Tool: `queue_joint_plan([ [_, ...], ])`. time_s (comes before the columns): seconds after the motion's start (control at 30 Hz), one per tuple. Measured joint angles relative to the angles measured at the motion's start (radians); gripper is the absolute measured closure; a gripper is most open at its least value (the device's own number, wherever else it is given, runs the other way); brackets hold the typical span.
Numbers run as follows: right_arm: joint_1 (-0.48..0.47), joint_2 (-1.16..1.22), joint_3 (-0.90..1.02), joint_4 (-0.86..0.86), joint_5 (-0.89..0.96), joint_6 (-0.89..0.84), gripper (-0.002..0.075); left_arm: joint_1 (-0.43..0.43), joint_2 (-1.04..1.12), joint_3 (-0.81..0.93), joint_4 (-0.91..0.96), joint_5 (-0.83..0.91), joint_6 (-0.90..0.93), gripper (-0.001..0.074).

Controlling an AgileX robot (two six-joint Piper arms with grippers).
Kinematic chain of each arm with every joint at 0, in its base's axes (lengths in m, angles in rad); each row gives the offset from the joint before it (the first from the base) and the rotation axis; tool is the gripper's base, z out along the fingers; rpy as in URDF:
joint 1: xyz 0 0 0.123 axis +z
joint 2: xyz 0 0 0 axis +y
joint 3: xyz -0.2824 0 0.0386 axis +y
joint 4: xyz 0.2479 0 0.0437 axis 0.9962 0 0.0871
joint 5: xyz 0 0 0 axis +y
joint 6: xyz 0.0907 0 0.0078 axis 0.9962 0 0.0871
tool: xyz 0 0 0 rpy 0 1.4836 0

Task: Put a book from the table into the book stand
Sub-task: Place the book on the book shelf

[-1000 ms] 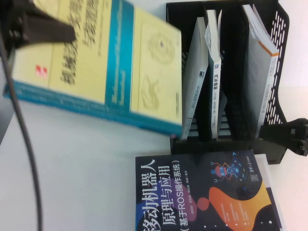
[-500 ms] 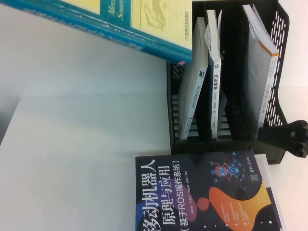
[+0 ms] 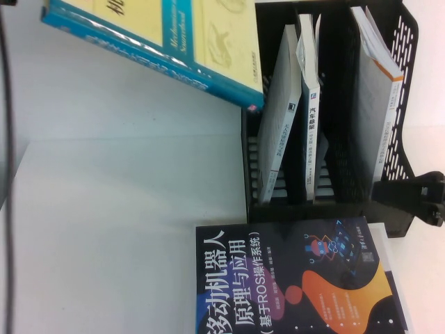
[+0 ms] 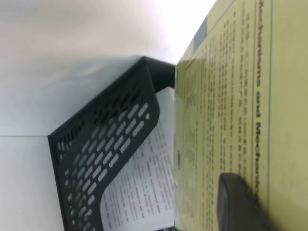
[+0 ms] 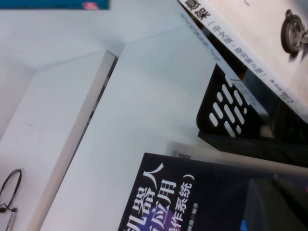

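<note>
The book (image 3: 174, 42) is up in the air at the top left of the high view, a thick slab with a smooth pale yellow-green cover, a teal-blue band and spine, tilted so its long axis slopes down toward the book stand (image 3: 400, 56), its lower corner just at the stand's upper left edge. English lettering runs along the blue band, too small to read fully; in the left wrist view the cover shows "Mechanisms and Mechan…" in print. The left gripper (image 4: 240, 204) is clamped on the book there, one dark rounded finger pressed flat on the yellow cover. The stand is black plastic, walls punched with oval slots, sloping dividers holding thin white-spined books (image 3: 288, 118). On the plain white table (image 3: 118, 243) lies a glossy dark navy book (image 3: 292, 278) with orange and purple shapes and white Chinese title including "ROS". The right gripper (image 3: 421, 198) sits low beside the stand's right end; its claw is together, with nothing in it.
</note>
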Motion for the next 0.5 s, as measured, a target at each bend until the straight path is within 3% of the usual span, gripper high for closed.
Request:
queue_joint_plan([
  [0.5,0.000,0.000,0.000,0.000,0.029,0.000,0.0722,-0.262,0.076,-0.002,0.308,-0.066,-0.093,0.0540],
])
